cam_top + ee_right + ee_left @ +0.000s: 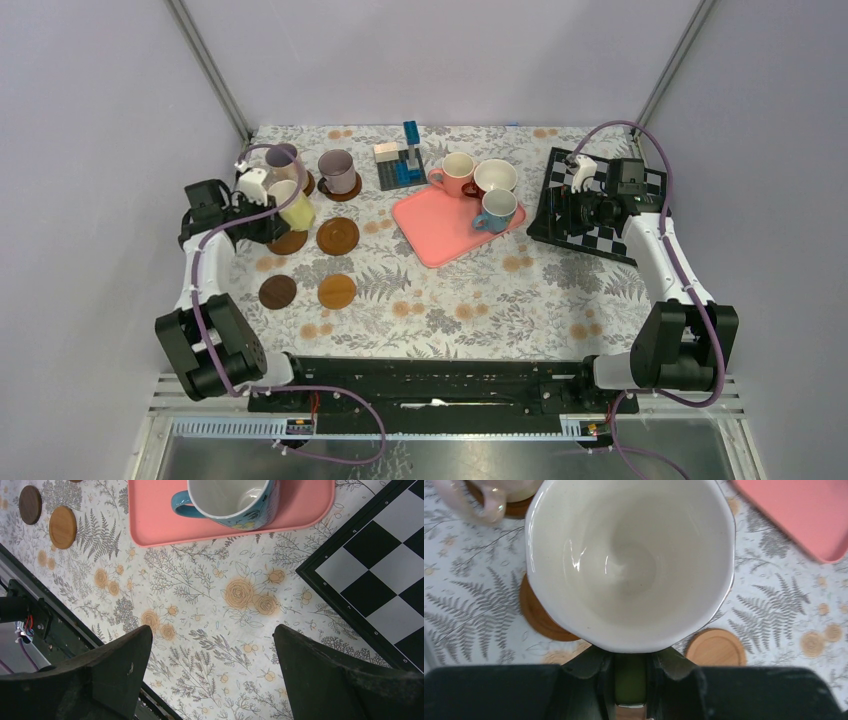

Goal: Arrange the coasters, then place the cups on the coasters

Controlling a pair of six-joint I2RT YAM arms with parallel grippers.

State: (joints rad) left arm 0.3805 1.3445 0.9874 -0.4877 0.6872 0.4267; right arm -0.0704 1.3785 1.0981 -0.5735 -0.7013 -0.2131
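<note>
The floral tabletop (470, 300) carries a black-and-white chessboard (590, 215) at its right edge. The right gripper (212, 632) hangs at the board's left side, spread wide and empty. The pink tray (440, 235) lies in the middle, with the blue cup (497, 210) on its right corner. The salmon cup (456, 172) and white cup (495, 177) crowd together at the tray's far edge; whether they stand on it or just behind it cannot be told. Near the left edge the left gripper (630, 662) is clamped on the near side of the upright yellow cup (293, 206), which is over the far part of an orange-brown coaster (540, 617); whether it rests there cannot be told. Just beyond, the pale pink cup (283, 158) stands on the far-left coaster (306, 184) and the mauve cup (337, 170) on the far dark coaster (345, 192). A ringed coaster (338, 235) lies bare just right of the held cup. A dark bare coaster (277, 291) and a light bare coaster (337, 291) lie nearer the near edge. Toy blocks (403, 160) stand towards the far edge, between the mauve and salmon cups.
</note>
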